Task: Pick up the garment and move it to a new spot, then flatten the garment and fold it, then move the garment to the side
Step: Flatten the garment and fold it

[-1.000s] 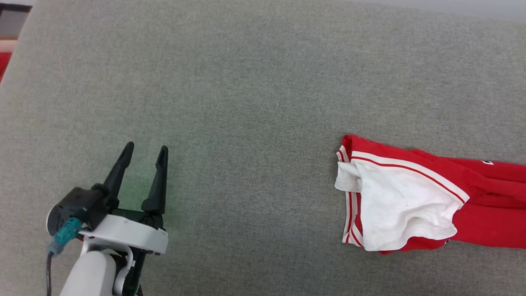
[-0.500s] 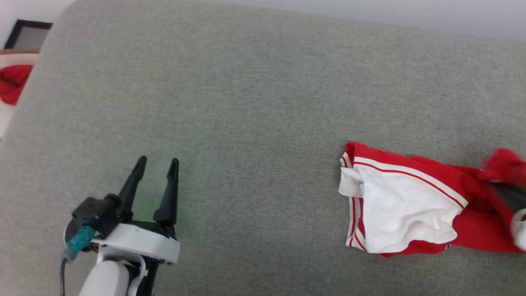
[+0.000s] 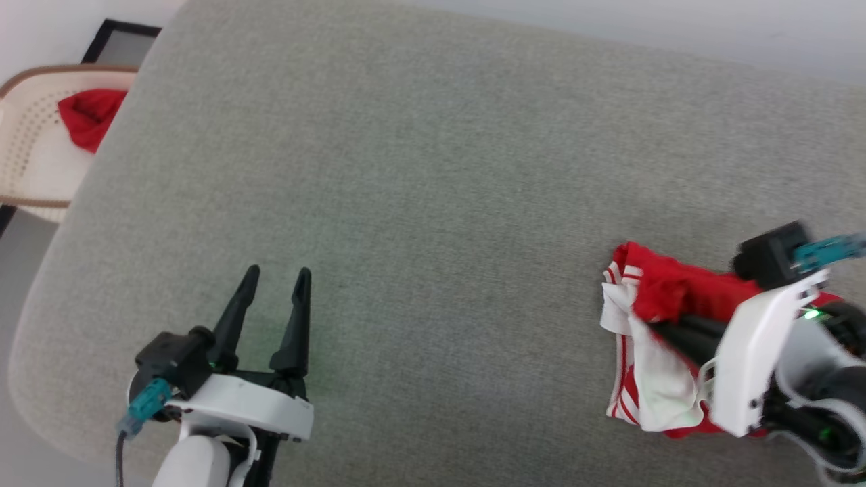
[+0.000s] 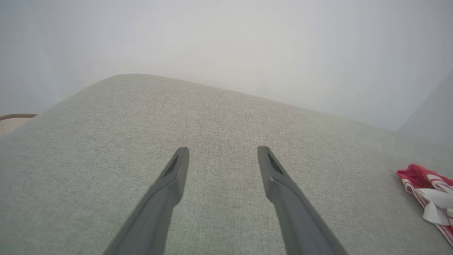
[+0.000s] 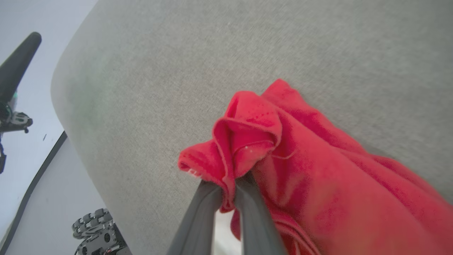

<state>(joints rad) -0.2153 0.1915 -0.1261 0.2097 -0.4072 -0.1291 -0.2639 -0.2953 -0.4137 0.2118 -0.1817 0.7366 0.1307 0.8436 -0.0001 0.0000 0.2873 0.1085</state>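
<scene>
At the far left, beyond the counter [image 3: 433, 169], a plain red cloth [image 3: 91, 118] lies in a cream basket [image 3: 34, 135]; the head camera has swung, which is why they now show. The left gripper [image 3: 277, 272] hovers over bare counter at the near left, its 2 fingers wide apart and empty, posed as it was 1 second ago.

The garment [image 3: 670, 291] lies at the near right of the counter. A second ago it lay spread with the white sleeve [image 3: 666, 385] uppermost and no arm on it. Now the right gripper [image 5: 228, 182] has come in from the right, its fingers pinched together on a bunched red fold, and that fold is drawn up and leftward over the sleeve.

So the pick-up looks made and the fold over the white sleeve is probably being finished. Most of the cloth rests on the counter, and the left gripper is free for flattening.
</scene>
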